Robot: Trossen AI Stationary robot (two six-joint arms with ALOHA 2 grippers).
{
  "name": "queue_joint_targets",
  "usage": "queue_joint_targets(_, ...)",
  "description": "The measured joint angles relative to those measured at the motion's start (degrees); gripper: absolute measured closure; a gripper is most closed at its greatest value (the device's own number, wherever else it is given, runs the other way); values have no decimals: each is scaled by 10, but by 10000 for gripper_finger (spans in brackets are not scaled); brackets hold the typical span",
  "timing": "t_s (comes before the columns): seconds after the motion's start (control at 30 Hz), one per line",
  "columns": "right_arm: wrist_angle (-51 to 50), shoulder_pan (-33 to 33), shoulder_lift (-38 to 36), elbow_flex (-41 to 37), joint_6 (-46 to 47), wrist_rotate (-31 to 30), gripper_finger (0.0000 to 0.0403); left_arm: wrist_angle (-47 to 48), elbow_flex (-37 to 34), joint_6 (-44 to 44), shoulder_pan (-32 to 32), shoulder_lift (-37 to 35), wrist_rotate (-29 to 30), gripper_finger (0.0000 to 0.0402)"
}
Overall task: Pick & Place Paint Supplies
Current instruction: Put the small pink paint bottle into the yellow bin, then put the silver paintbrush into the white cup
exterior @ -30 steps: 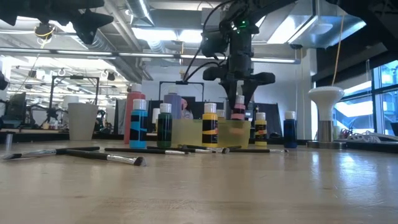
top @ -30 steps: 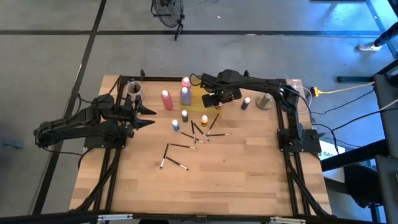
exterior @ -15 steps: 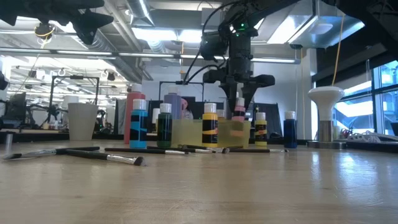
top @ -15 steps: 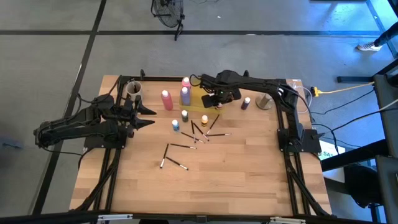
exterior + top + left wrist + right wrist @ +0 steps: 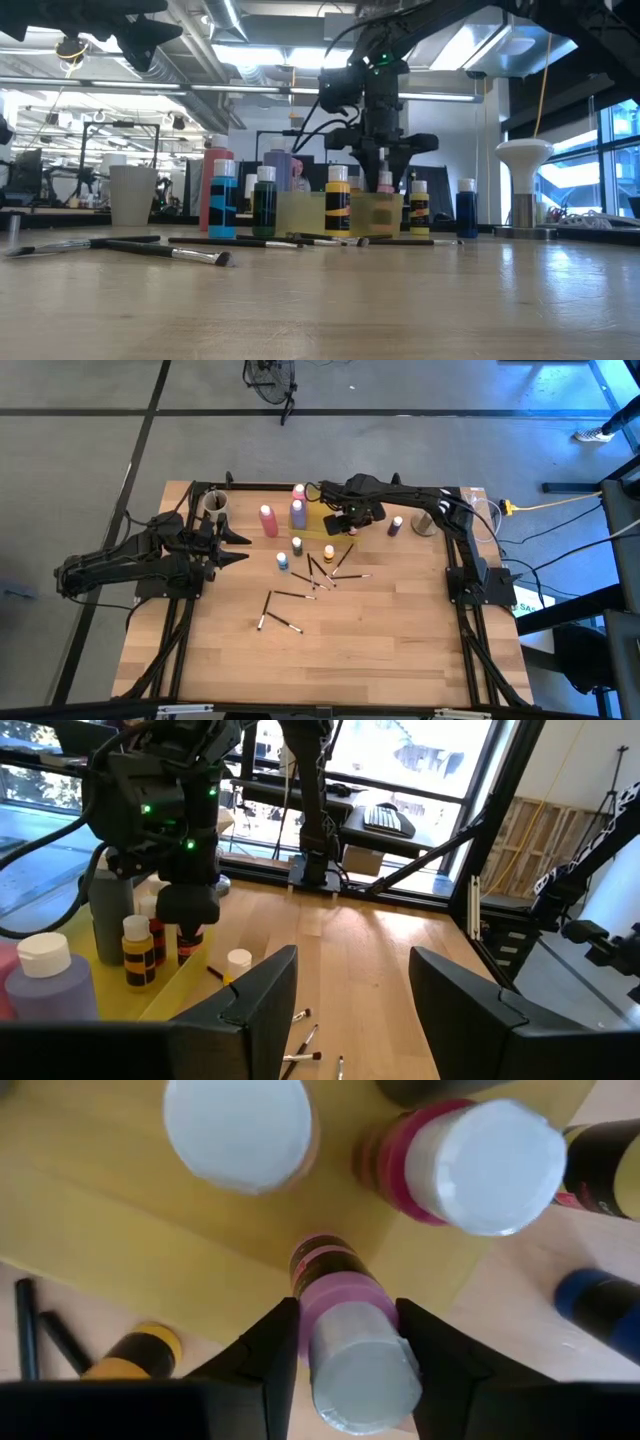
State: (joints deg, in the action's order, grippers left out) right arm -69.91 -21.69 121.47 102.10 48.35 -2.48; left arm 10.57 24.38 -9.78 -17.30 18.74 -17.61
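At the table's left side the left arm waits, its gripper point(image 5: 238, 547) hanging with fingers spread and nothing between them, pointing toward the middle of the table. Behind it, near the back edge, stands a pale round cup point(image 5: 214, 504). Further right a tall pink squeeze bottle point(image 5: 267, 520) and a tall purple squeeze bottle point(image 5: 298, 513) stand close together, with another pink-topped bottle point(image 5: 299, 491) just behind them. In front of these, a small blue paint bottle point(image 5: 282, 561), a small bottle with a white cap point(image 5: 297, 545) and a small yellow paint bottle point(image 5: 329, 552) stand on the bare wood, and several thin dark white-tipped brushes point(image 5: 283, 624) lie scattered toward the table's middle. The translucent yellow tray point(image 5: 316, 520) holds the purple bottle and several small bottles. Over the tray the right gripper point(image 5: 350, 1345) points straight down with a small pink white-capped paint bottle point(image 5: 355, 1350) between its fingers, which sit close on either side of it; whether they press on it cannot be told. Right of the tray, a small dark blue bottle point(image 5: 396, 525) stands alone, and a round pale stand point(image 5: 426, 522) stands near the right arm's base.
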Motion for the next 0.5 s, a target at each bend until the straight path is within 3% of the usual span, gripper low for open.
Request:
queue_joint_targets(0.23,3,0,0,0,-12,4,200,4,0,0,0,0,0,212)
queue_joint_targets(0.5,9,0,0,0,-25,4,162,5,0,0,0,0,0,212)
